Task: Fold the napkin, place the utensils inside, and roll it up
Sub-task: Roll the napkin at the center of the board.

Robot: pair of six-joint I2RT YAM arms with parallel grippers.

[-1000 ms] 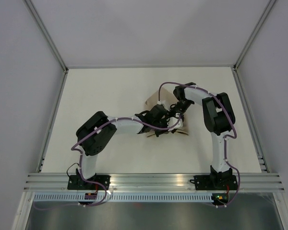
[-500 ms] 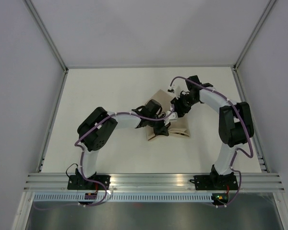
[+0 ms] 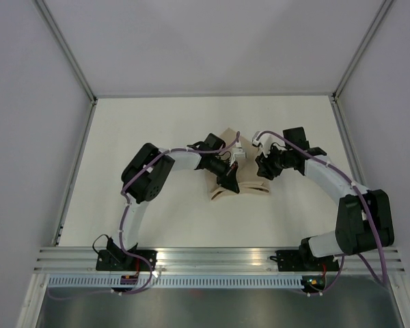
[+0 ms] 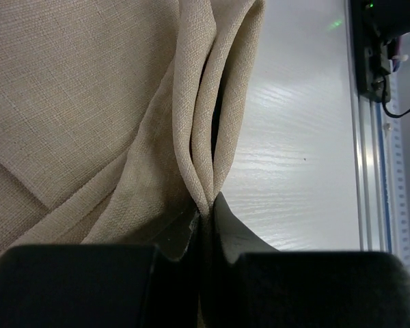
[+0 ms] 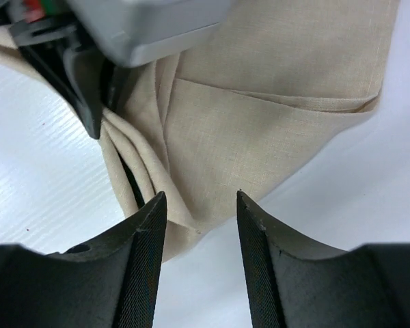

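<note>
Our left claw (image 4: 205, 213) is pinching the napkin (image 4: 89, 102). Its two black fingertips are pressing together on a raised ridge of beige cloth, and the layers are gathering into that nip. In the left wrist view the ridge is running away from the fingers as a long doubled fold. A dark slit is showing between its layers, and we cannot tell whether anything is lying inside it. To the right of the fold the white table (image 4: 294, 150) is showing bare, with the aluminium rail (image 4: 369, 171) at its edge.

Our right claw (image 5: 198, 205) is hanging with its jaws spread apart and is gripping nothing. Through the gap between its ribbed fingers (image 5: 147, 232) we are looking down on the edge of the napkin (image 5: 260, 123) where it meets the table. The fingertips are not touching the cloth. At the upper left of that view, the grey housing of the left claw (image 5: 143, 27) is sitting over the bunched folds.

From above, the napkin (image 3: 253, 184) is lying near the middle of the table (image 3: 157, 137), folded into several layers. The left claw (image 3: 229, 179) is reaching onto it from the left. The right claw (image 3: 263, 167) is hovering over its right part, and the two claws are standing near each other.
</note>
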